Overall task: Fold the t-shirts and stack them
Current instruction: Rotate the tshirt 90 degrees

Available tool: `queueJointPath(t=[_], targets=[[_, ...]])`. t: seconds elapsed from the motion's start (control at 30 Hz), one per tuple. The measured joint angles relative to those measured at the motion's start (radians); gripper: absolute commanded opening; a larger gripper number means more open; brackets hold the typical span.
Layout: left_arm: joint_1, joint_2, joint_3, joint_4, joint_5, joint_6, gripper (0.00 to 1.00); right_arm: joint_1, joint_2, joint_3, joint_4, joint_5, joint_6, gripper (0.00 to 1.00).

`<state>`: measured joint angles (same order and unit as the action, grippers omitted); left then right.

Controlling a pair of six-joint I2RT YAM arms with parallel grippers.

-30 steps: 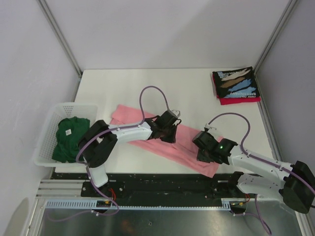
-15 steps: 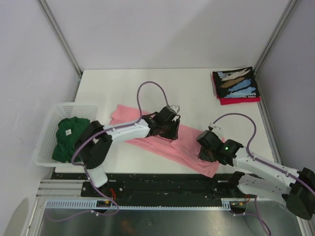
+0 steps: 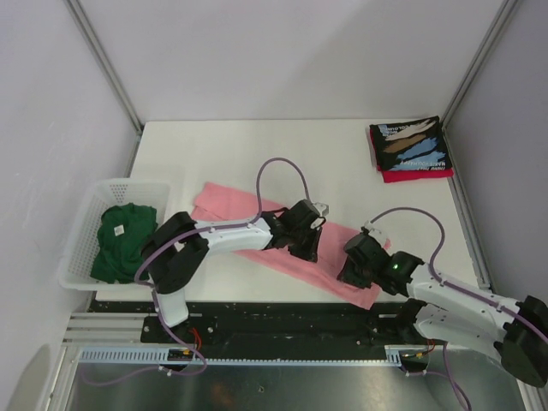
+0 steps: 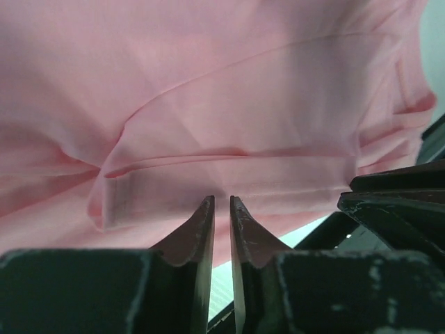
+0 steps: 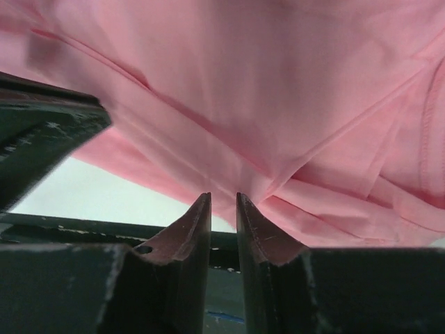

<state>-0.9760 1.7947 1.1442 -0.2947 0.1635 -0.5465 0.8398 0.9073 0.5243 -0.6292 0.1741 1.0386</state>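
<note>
The white tabletop (image 3: 257, 145) carries most of the things. The largest cloth is the light pink t-shirt (image 3: 224, 199), which lies as a long band across the near middle of the tabletop, from the left side down toward the right.

At the left edge stands a white slatted basket (image 3: 137, 183), and the dark green t-shirt (image 3: 116, 244) lies crumpled inside it. A small white label (image 3: 120, 229) shows on the green cloth, too small to read.

In the far right corner the black t-shirt with blue, tan and white streaks (image 3: 411, 145) lies folded on top of the folded red t-shirt (image 3: 417, 175). There are small white lines of writing on the print, but they cannot be read.

The left hand (image 4: 222, 200) is low on the middle of the pink t-shirt. Its fingers are drawn close, with only a thin slit between them, and the tips reach the cloth. Whether a fold is pinched, one cannot tell.

The right hand (image 5: 220, 196) is at the near right end of the same t-shirt, its fingers also nearly together at a fold. Here too a grip cannot be told.
</note>
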Motion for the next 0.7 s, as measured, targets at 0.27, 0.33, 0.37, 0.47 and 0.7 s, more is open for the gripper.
queueJointPath(t=[0.27, 0.33, 0.37, 0.47, 0.7], targets=[[0.001, 0.045, -0.037, 0.001, -0.002, -0.013, 0.18, 0.007, 0.006, -0.152, 0.127, -0.086, 0.069, 0.25], [0.001, 0.046, -0.037, 0.002, -0.002, -0.013, 0.2, 0.003, -0.014, -0.159, 0.122, -0.09, 0.076, 0.28], [0.001, 0.046, -0.037, 0.003, -0.002, -0.013, 0.21, -0.004, -0.033, -0.159, 0.111, -0.091, 0.078, 0.3], [0.002, 0.043, -0.037, 0.004, -0.002, -0.011, 0.26, -0.032, -0.109, -0.151, 0.056, -0.086, 0.084, 0.35], [0.015, -0.024, -0.011, -0.007, -0.001, -0.003, 0.33, -0.088, -0.278, -0.116, -0.146, -0.061, 0.16, 0.43]])
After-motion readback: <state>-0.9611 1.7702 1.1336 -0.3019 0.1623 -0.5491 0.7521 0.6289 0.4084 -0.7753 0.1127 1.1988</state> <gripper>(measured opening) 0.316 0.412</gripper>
